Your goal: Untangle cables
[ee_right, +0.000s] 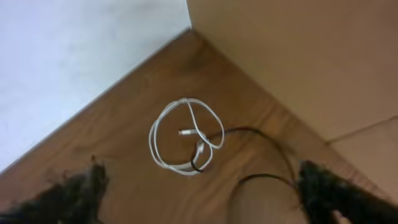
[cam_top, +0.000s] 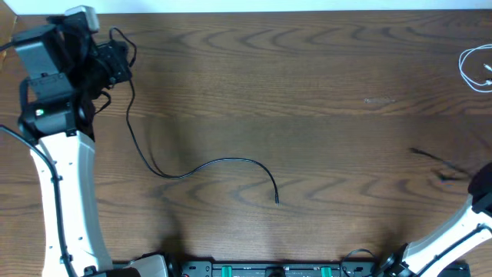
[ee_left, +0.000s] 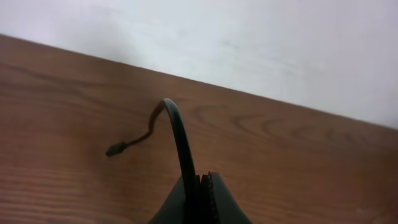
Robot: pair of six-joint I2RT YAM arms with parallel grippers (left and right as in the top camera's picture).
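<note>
My left gripper is at the table's far left corner, shut on a long black cable. That cable trails from the jaws down and right across the table to a free end near the front middle. In the left wrist view the cable arcs up out of the closed jaws and ends in a small plug hanging in the air. A white cable lies coiled at the far right edge. In the right wrist view the white coil has a thin black cable running into it. My right gripper is open and empty, above and short of the coil.
A white wall runs behind the table's far edge. A tan box wall stands beside the white coil at the right corner. The right arm enters from the front right. A thin dark line lies on the wood at the right.
</note>
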